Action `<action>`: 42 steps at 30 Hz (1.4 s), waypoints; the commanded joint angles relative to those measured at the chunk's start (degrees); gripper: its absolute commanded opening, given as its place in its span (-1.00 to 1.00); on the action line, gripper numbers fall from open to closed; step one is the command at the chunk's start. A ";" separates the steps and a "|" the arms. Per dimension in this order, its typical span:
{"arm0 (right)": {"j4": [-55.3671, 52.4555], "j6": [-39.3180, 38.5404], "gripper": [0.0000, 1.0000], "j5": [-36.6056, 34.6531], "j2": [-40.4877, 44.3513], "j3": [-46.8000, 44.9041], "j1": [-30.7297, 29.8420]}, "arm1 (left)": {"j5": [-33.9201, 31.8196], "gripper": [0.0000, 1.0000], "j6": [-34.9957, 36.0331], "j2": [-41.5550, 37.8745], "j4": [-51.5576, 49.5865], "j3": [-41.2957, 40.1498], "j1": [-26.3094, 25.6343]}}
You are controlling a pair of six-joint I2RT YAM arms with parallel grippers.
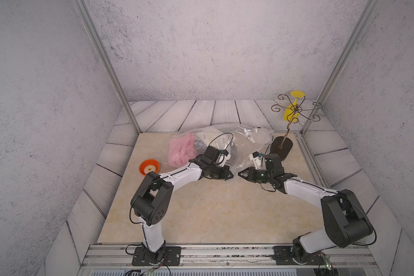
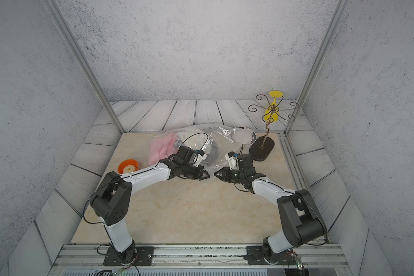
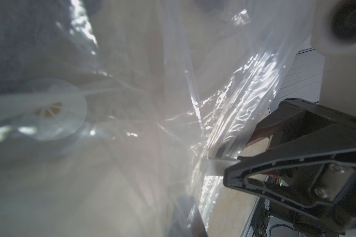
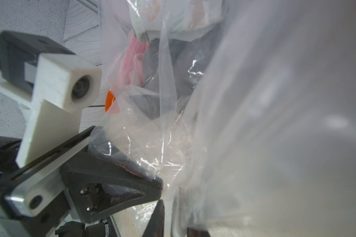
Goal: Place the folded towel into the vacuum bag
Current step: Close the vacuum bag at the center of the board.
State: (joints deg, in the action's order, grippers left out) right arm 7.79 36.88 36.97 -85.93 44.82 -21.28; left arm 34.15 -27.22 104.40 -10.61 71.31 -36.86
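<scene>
The vacuum bag (image 1: 246,141) (image 2: 221,137) is crinkly clear plastic lying at the back middle of the table. Its round white valve (image 3: 56,108) shows in the left wrist view. Inside the bag lie a pink fluffy cloth (image 1: 181,150) (image 4: 132,61), a white patterned cloth (image 4: 173,18) and a dark grey towel (image 4: 183,67) nearest the mouth. My left gripper (image 1: 231,175) (image 4: 159,182) is shut on the bag's near edge. Facing it tip to tip, my right gripper (image 1: 239,174) (image 3: 240,151) has the same edge between its jaws, with a narrow gap still showing.
An orange dish with a white ring in it (image 1: 149,166) sits left of the bag. At the back right, a wire stand (image 1: 294,107) holds a yellow glass, its dark oval base (image 1: 281,148) just beside the bag. Metal frame posts stand at the back corners.
</scene>
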 commanded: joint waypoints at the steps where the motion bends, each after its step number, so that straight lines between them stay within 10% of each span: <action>1: 1.91 0.12 -0.58 1.70 -1.75 0.92 -0.60 | 0.53 -1.00 0.94 -2.05 1.77 -0.78 0.30; 11: 3.08 2.75 -0.99 -2.26 -1.14 0.83 -0.70 | 0.64 -1.00 2.90 -3.92 2.09 -1.58 0.21; 25: 21.65 25.70 -1.00 -15.62 0.47 -3.35 -0.60 | 8.40 -1.00 11.82 -6.16 -5.13 -3.19 0.12; 35: 17.21 24.35 -1.00 -20.95 3.68 -6.44 2.72 | 11.70 -1.00 14.56 -8.54 -6.21 -5.84 1.13; 42: 15.09 17.64 -0.96 -12.12 2.25 -4.46 3.35 | 12.07 -1.00 14.23 -10.02 -5.06 -7.52 1.52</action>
State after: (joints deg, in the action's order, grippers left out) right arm 23.29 59.16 27.51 -83.57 38.30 -20.73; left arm 41.58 -14.35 96.73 -10.15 64.86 -35.35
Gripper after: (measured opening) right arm 0.108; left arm 0.047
